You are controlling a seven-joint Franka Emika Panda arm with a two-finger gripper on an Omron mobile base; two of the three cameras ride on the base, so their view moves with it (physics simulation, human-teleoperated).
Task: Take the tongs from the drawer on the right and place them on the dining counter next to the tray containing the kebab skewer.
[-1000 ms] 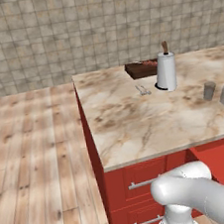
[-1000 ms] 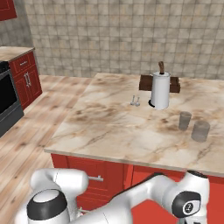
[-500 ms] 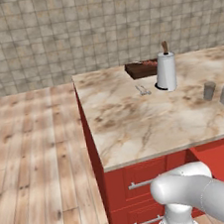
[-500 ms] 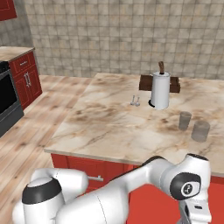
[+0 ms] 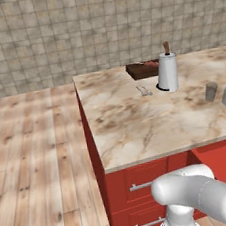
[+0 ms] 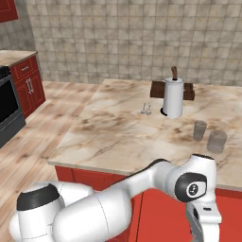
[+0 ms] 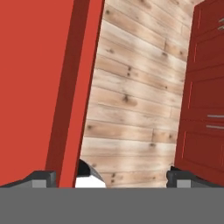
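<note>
dark brown wooden tray (image 6: 189, 90) half hidden behind one white paper towel roll (image 6: 173, 98), two grey cups (image 6: 209, 136), gripper (image 7: 112, 178) fingers spread wide, empty

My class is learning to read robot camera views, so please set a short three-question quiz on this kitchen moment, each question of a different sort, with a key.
1. True or false: the gripper stands open, with nothing between its fingertips.
2. Multiple choice: on the dining counter, the white paper towel roll stands
A. in front of the tray
B. on the wooden floor
C. inside a drawer
3. Fill in: the small silvery utensil lies on the marble top to the ____ of the paper towel roll in the right base view.

Key: 1 true; 2 A; 3 left.
</note>
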